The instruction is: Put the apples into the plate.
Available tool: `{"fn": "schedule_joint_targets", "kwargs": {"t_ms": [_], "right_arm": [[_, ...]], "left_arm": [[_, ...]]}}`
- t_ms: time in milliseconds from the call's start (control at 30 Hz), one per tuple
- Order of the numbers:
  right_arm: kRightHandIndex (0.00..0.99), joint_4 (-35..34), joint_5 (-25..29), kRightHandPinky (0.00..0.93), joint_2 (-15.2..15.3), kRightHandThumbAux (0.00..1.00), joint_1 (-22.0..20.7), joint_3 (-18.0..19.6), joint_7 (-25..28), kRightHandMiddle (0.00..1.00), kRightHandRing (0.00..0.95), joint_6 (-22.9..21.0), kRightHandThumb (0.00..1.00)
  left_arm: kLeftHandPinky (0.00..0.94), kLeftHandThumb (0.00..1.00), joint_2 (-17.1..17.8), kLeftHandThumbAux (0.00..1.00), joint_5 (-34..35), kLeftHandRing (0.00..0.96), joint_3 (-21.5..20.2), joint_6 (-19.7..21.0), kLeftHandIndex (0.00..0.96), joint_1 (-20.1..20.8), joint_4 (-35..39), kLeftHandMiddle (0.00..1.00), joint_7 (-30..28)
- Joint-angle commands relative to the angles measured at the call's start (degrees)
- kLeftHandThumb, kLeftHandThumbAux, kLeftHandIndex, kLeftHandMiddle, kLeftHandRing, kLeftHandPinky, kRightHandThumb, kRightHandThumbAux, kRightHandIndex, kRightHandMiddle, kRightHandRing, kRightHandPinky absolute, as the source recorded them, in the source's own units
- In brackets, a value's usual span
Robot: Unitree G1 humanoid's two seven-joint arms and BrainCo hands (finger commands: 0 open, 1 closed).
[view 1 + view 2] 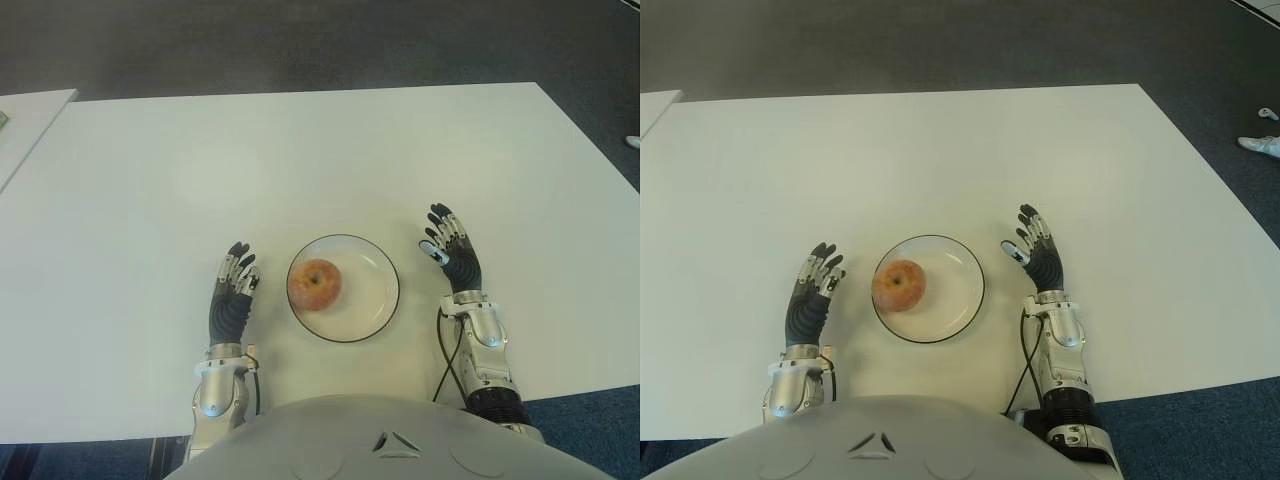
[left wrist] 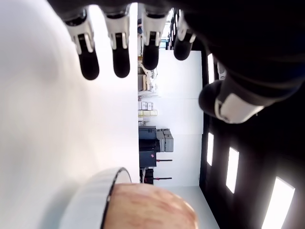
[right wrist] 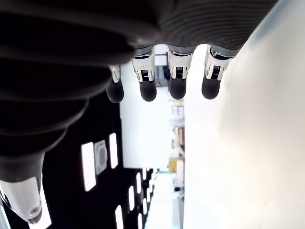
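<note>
The fingers of the left hand are stretched out and slightly apart, holding nothing; its wrist view shows them clear of the apple, which sits just beside them. The fingers of the right hand are likewise extended and empty, with only the bare desk beneath them. Each hand shows on its own side of the plate, the left near the rim, the right a little farther off.

The apple lies inside the plate, toward the plate's left side and close to the rim there. No other apple shows anywhere on the desk, so the task looks finished as far as these views tell.

The risks from here are small but real. The apple sits off-centre on a shallow dish, and the left hand is the closer one: a sideways sweep of that hand could clip the rim, slide the plate, or tip it enough to roll the apple out over the near edge. The right hand could likewise nudge the plate if it swung inward.
</note>
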State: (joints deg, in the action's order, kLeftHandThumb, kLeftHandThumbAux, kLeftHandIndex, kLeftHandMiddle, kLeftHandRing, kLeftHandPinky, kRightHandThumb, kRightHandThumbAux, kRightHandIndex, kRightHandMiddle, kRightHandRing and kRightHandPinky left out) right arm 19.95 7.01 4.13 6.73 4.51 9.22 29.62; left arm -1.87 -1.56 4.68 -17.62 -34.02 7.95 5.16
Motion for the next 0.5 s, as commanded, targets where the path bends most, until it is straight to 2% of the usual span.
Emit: {"fn": "schedule_joint_targets", "kwargs": {"t_ms": [33, 500], "right_arm": [[0.062, 0.74, -0.59, 0.035, -2.59, 0.652, 2.68, -0.57, -1.63, 0.038, 0.006, -1.09, 0.096], [0.060, -1.79, -1.75, 0.015, -4.84, 0.668, 4.71, -1.94, -3.15, 0.044, 0.001, -1.68, 0.126]], "left_arm": [[0.206, 0.132, 0.09, 0.511, 0.57, 0.150, -0.58, -0.04, 0.102, 0.23, -0.73, 0.114, -0.75], [0.213, 0.133, -0.03, 0.517, 0.97, 0.151, -1.48, -0.39, 0.105, 0.48, -1.19, 0.114, -1.83]]}}
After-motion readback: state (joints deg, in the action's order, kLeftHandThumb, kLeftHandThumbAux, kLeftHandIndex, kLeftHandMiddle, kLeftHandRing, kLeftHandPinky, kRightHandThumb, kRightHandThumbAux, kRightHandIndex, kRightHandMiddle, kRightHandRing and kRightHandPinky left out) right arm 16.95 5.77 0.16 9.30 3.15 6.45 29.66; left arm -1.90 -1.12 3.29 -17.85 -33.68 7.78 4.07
